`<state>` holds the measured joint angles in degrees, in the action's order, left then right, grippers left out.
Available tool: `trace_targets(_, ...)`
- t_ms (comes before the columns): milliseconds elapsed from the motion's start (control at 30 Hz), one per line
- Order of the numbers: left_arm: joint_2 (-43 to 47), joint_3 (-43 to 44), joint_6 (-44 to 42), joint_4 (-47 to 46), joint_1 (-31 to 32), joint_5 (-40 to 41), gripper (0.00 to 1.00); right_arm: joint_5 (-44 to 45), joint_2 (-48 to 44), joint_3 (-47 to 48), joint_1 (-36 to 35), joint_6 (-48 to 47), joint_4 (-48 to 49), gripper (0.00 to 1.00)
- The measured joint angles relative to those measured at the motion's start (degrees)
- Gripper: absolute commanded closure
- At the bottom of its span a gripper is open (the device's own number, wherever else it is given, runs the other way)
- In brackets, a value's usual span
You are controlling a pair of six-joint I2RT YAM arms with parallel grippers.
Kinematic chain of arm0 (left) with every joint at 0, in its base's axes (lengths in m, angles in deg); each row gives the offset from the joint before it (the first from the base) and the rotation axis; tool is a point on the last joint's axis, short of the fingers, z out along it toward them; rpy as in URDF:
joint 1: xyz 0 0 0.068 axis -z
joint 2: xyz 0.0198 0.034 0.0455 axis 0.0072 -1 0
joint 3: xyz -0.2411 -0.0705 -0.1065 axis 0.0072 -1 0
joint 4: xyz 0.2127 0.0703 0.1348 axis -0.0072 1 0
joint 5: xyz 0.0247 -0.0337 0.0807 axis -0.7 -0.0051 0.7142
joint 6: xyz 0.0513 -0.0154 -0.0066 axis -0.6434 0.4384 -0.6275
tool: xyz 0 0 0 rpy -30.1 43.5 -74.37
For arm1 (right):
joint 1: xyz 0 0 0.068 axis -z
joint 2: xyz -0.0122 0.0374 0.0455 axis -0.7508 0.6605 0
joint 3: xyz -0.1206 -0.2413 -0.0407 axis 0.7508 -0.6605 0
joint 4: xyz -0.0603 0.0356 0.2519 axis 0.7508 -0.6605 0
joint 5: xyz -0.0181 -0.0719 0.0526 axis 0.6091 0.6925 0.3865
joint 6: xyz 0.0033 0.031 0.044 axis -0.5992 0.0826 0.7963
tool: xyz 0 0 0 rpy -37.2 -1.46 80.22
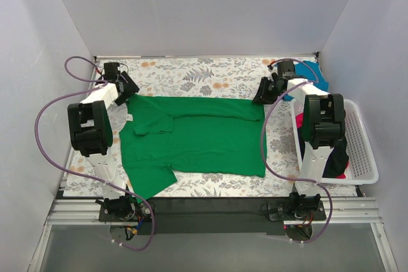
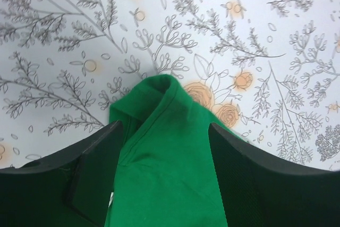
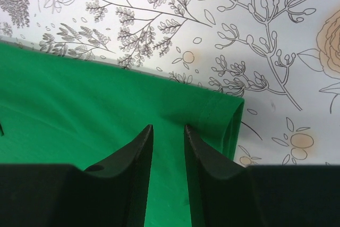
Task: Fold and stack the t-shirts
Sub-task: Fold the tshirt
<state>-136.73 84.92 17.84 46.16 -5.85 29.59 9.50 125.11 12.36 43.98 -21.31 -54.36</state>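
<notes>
Top external view has the green t-shirt (image 1: 197, 138) lying spread on the floral tabletop (image 1: 191, 74), stretched between my two claws. Its far edge is folded over on itself, and one sleeve pokes out toward my left arm's base.

My left claw (image 1: 124, 87) sits at the shirt's far left corner. From the left wrist, its fingers (image 2: 95, 168) stand wide apart, and a bunched peak of green cloth rises between them and runs on just past the tips. Beyond that peak lies bare floral print.

My right claw (image 1: 266, 90) sits at the shirt's far right corner. From the right wrist, its fingers (image 3: 133, 174) stand close together with only a narrow slit between them, and green cloth shows in that slit. I cannot tell whether they pinch the cloth or only rest over it. The doubled hem corner lies just to the right of the tips, and the shirt's far edge runs off to the left of them.

Just beyond the right claw, at the far right corner of the tabletop, a teal-blue t-shirt (image 1: 315, 74) lies bunched. Nearer than that claw, along the right side, stands a white slotted basket (image 1: 360, 151) with red-pink and black cloth (image 1: 338, 167) in it, partly hidden by my right arm.
</notes>
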Motion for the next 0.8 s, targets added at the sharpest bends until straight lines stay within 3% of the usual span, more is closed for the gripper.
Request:
trace_targets(567, -5.5, 2.8, -4.4, -4.0, -0.1, -2.7, 0.53, -0.9, 3.0, 0.0, 1.2, 0.3, 1.1, 0.65)
trace_targets(800, -7.8, 4.8, -5.0, -4.1, -0.3, -2.7, 0.82, -0.9, 3.1, 0.0, 1.4, 0.3, 1.2, 0.65)
